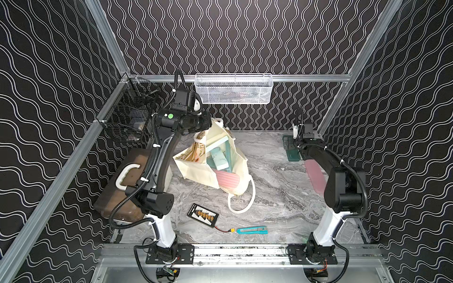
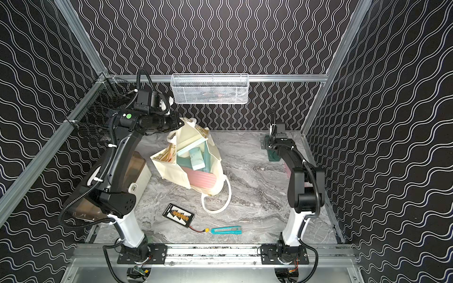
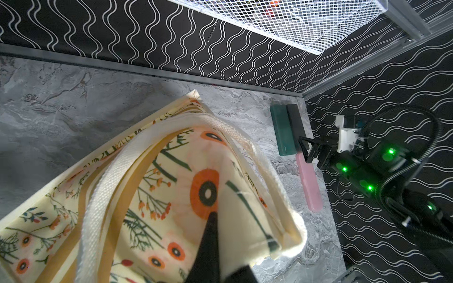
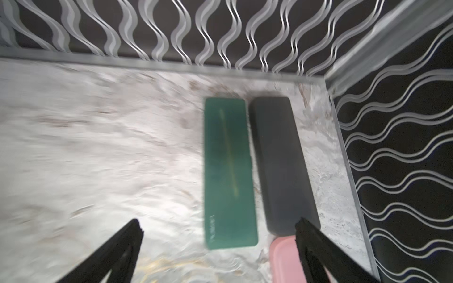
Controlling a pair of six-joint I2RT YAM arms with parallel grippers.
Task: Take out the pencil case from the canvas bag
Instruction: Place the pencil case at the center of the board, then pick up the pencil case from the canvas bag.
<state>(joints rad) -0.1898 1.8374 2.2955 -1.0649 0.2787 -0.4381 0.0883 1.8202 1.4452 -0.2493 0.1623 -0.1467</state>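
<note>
Up at the far rim of the canvas bag (image 1: 193, 169), left gripper (image 1: 208, 123) is clamped on the fabric, arm arched high; well right of the bag, right gripper (image 4: 218, 221) reaches low on a stretched arm, spread wide over a green case (image 4: 229, 171) and grey case (image 4: 282, 166) beside a pink pencil case.

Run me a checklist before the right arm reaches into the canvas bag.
1. left gripper shut on the canvas bag, holding its top edge up: ok.
2. Bag mouth open, contents visible in both top views: ok.
3. right gripper open and empty: ok.
4. pink pencil case in the bag lies uncovered at the mouth: ok.
5. Right gripper's fingers clear of the pink case on the table: ok.
</note>
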